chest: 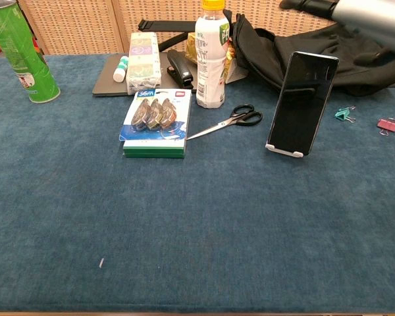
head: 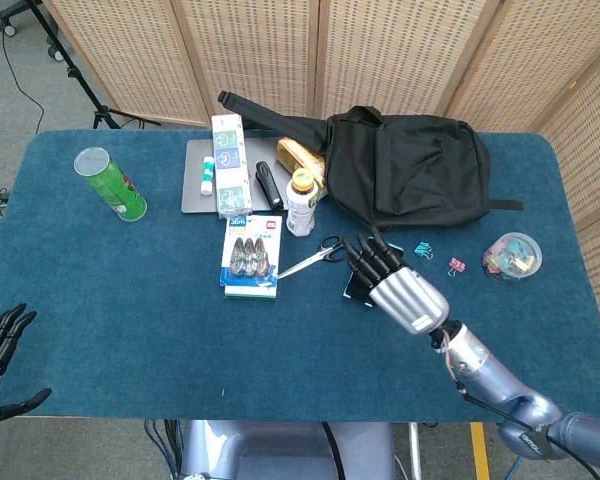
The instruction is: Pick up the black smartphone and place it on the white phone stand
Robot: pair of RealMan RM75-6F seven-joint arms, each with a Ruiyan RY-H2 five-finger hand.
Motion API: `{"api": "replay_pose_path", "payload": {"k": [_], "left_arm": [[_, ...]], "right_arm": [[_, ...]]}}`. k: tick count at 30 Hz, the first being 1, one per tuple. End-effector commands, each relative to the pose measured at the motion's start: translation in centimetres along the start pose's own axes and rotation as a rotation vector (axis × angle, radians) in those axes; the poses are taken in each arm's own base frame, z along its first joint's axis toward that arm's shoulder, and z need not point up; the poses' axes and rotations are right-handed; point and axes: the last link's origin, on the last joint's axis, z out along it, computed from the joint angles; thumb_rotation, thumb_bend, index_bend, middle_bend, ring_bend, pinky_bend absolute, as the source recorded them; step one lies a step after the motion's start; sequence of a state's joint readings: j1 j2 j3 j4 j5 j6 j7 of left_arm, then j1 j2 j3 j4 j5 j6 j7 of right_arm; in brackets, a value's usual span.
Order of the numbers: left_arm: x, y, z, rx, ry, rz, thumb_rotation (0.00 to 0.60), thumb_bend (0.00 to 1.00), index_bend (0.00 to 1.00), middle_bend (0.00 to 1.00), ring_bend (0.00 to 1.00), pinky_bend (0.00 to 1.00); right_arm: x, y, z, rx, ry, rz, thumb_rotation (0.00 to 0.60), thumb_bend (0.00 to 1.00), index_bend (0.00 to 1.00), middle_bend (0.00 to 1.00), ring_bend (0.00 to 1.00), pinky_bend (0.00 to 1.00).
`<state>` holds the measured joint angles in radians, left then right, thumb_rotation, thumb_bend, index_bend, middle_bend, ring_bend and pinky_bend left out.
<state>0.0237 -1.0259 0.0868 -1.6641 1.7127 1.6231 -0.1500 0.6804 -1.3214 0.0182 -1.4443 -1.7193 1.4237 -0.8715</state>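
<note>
Your black smartphone (chest: 301, 102) leans upright on the white phone stand (chest: 287, 151) right of centre in the chest view, so the placement looks done. Your right hand (head: 398, 287) hovers above, fingers spread, holding nothing; clear it away.

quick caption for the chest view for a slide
Black phone propped upright on the white stand, right hand raised clear above it, scissors and bottle alongside.
</note>
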Motion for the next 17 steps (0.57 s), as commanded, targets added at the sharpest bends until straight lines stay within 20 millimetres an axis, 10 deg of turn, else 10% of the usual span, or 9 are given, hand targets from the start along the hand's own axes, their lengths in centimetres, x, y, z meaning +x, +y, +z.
{"api": "replay_pose_path", "payload": {"k": [1,10,17], "left_arm": [[0.2,-0.1,-0.1,0.009,0.026,0.017,0.6,0.0,0.0,0.0,0.0,0.0],[0.1,0.2,-0.2,0.003,0.057,0.04,0.6,0.0,0.0,0.0,0.0,0.0],[0.0,0.0,0.1,0.025,0.088,0.08,0.6,0.0,0.0,0.0,0.0,0.0]], "right_arm": [[-0.7,7.3,-4.7,-0.245,-0.094,0.261,0.6,0.0,0.05,0.0,0.0,0.02],[0.2,7.0,-14.3,-0.547,-0.317,0.693,0.6,0.0,0.0,0.0,0.0,0.0],[0.3,5.8,-17.5,-0.612,-0.306,0.735,0.6,0.0,0.0,0.0,0.0,0.0]]}}
